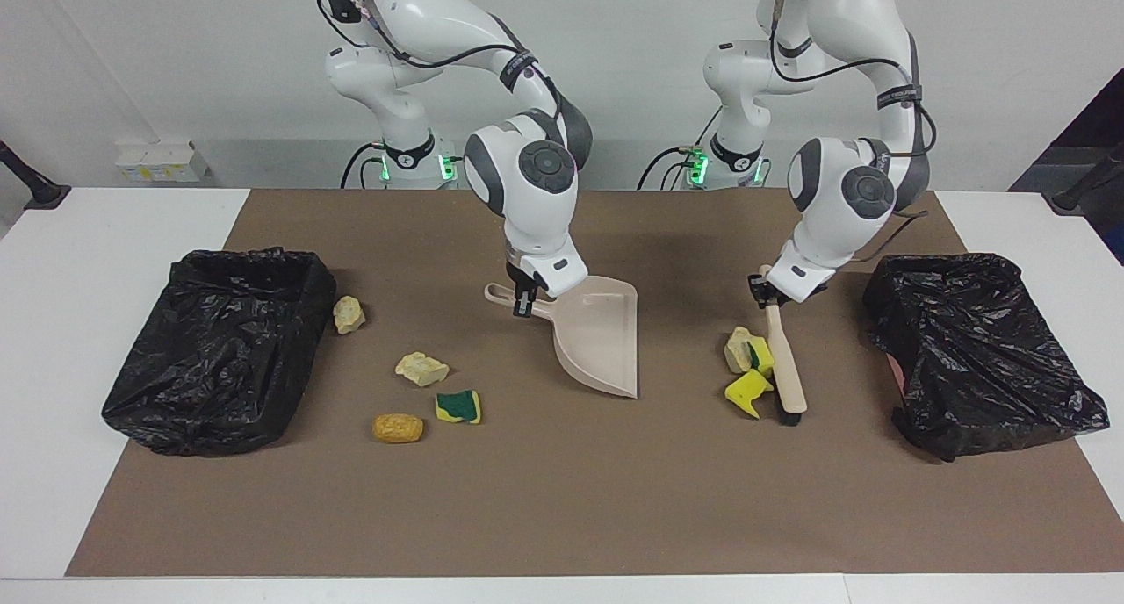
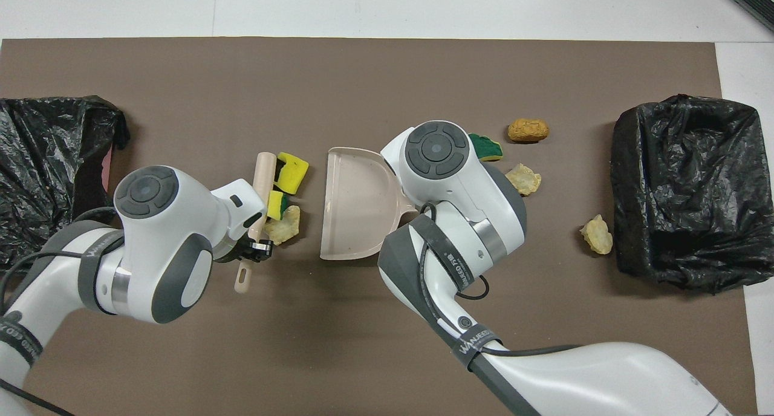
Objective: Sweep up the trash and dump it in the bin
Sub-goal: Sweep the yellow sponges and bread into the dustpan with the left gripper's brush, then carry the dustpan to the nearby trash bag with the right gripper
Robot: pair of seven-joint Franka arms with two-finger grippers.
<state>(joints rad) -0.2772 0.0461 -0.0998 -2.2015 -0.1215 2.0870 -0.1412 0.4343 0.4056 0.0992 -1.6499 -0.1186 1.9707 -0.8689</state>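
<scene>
The left gripper [image 1: 762, 295], right of centre in the facing view, had its fingers clamped on the handle of the brush [image 1: 784, 360], whose long axis ran from the handle near the robots down toward the lower frame, bristles on the bench. A cluster of three scraps [image 1: 748, 370], two yellow sponge bits and a pale chunk, lay touching the brush on the side facing the dustpan [image 1: 600, 332]. The right gripper [image 1: 524, 298], mid-frame, had its fingers shut on the dustpan handle, the pan's open mouth turned toward that cluster but well apart from it. So the sweep probably ran sideways toward frame centre. Four other scraps [image 1: 421, 369] sat left of centre, near the black-lined bin [image 1: 219, 345].
</scene>
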